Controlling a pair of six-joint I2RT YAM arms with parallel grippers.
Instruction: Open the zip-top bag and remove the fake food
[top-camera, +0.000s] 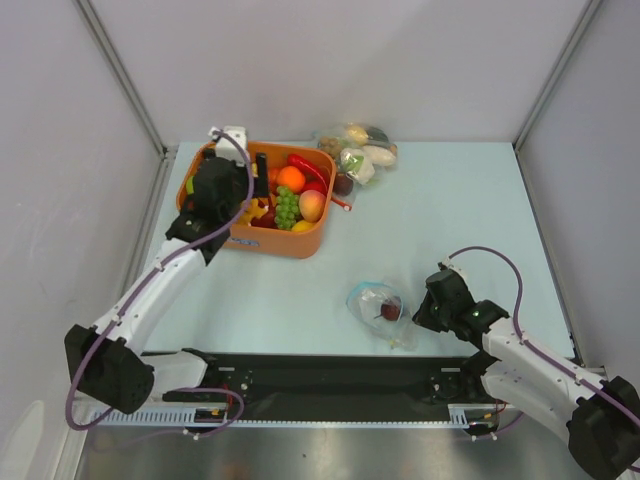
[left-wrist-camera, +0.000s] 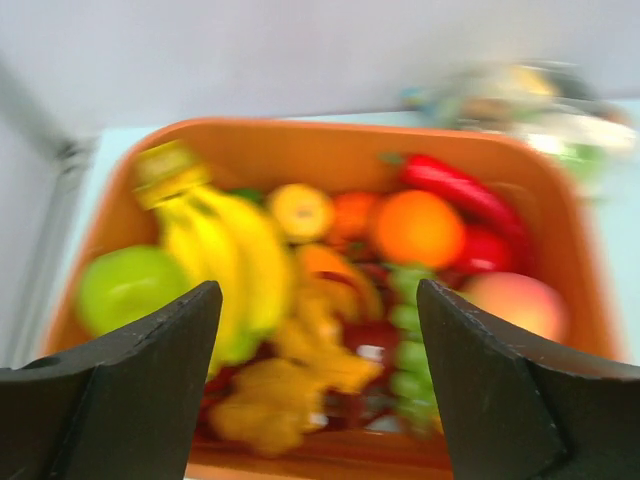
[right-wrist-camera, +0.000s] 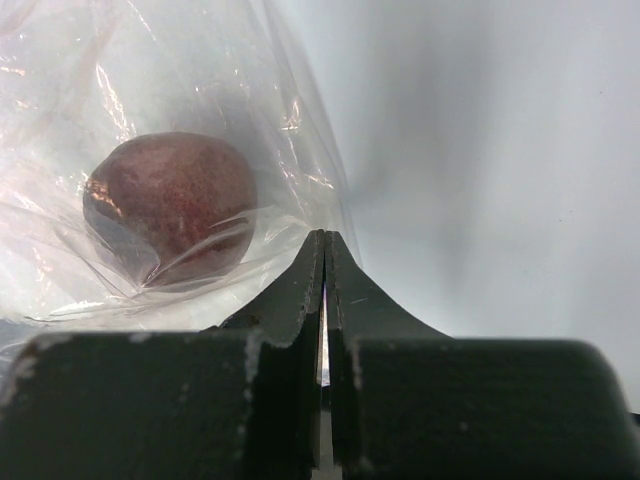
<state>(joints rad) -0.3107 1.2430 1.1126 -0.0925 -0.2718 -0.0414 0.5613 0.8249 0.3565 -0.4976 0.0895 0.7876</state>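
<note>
Fingers (right-wrist-camera: 288, 305) of right end effector (right-wrist-camera: 324, 240) pressed together by bag (right-wrist-camera: 150, 80); left end effector (left-wrist-camera: 318, 288) spread.

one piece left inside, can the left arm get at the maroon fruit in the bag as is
Probably yes. The left gripper hangs open over the orange tub, well away from the zip-top bag, but the maroon fruit is in an open bag whose edge the right gripper seems to pinch.

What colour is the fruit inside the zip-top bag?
Dark maroon; the fruit shows best in the right wrist view.
</note>
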